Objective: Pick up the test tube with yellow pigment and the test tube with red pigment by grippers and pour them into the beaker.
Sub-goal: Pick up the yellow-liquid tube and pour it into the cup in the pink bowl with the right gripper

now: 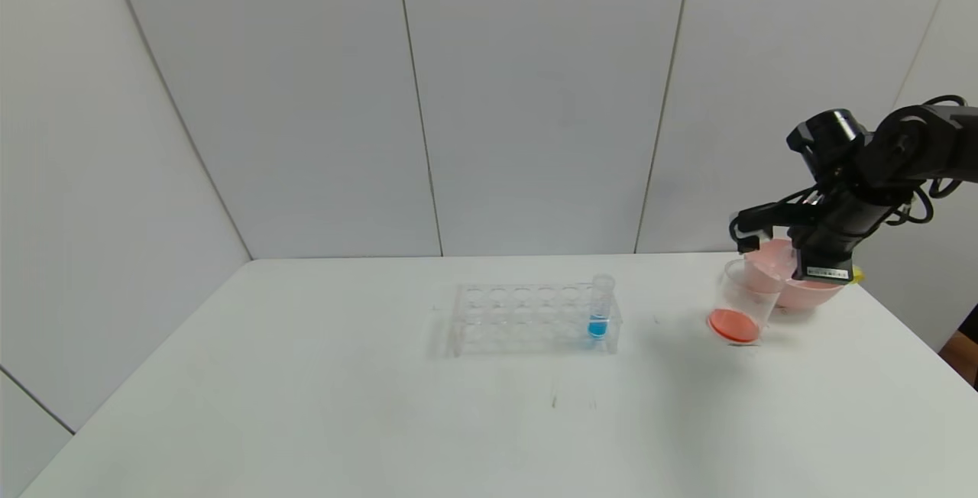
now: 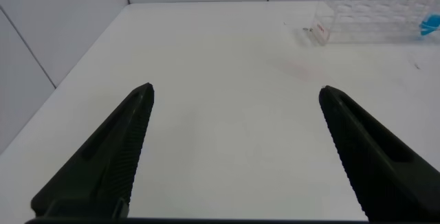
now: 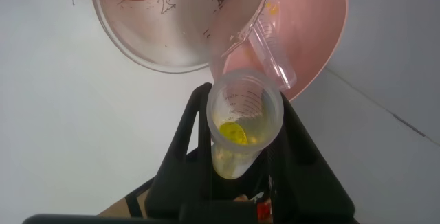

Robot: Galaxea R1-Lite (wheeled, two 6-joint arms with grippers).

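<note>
1. Fingers of the right gripper (image 3: 244, 162) pinch the small clear test tube with yellow pigment (image 3: 242, 131), held at the table's far right.
2. Its mouth sits just beside the lip of the clear beaker (image 1: 739, 304), which holds red-orange liquid and stands against the pink bowl (image 1: 795, 288).
3. Left gripper (image 2: 234, 148) hovers over the bare white table (image 1: 344, 406), fingers spread wide.
4. One blue-liquid tube (image 1: 600, 307) stands at the right end of the clear rack (image 1: 527, 318), mid-table.

Three test tubes (blue (image 1: 599, 307), yellow (image 3: 242, 124), one (image 3: 271, 49) in the bowl), one beaker (image 1: 739, 307), one pink bowl (image 1: 795, 284), one rack (image 1: 527, 318).
</note>
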